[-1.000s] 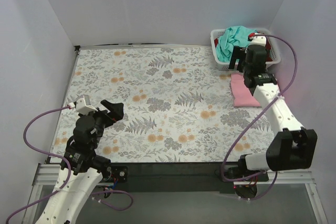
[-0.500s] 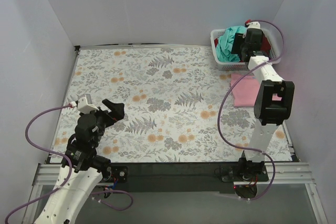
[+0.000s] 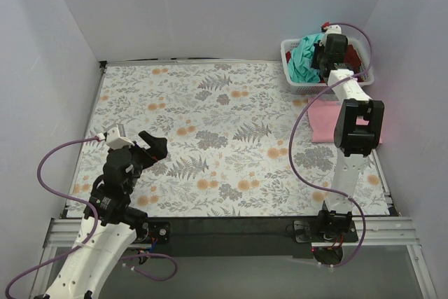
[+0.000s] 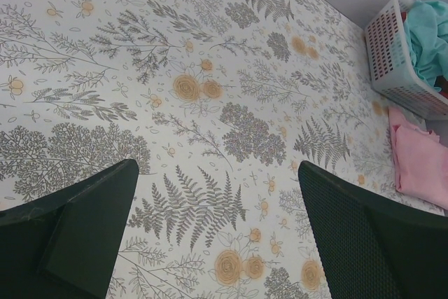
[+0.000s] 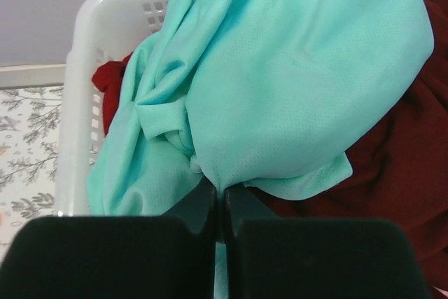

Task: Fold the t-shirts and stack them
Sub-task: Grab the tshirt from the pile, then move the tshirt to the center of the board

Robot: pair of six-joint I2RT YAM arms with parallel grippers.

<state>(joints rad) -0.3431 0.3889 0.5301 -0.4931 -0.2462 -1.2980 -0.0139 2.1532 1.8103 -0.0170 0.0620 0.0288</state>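
Three plain pale walls [image 3: 210,5] enclose a fern-and-flower printed table [image 3: 210,110]. At its far right corner, the right gripper [image 5: 219,190] is pinched closed on a teal-green cotton t-shirt [image 5: 294,82] heaped over dark red shirts [image 5: 399,173] in a white lattice basket [image 5: 77,103]. A folded pink shirt [image 3: 320,122] lies just beside the basket. The left gripper [image 4: 217,173] hovers with its jaws wide apart.

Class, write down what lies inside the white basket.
A teal shirt lies on top, pinched by the right gripper. Dark red cloth shows beneath it on both sides. The floor of the basket and the number of red shirts are covered.
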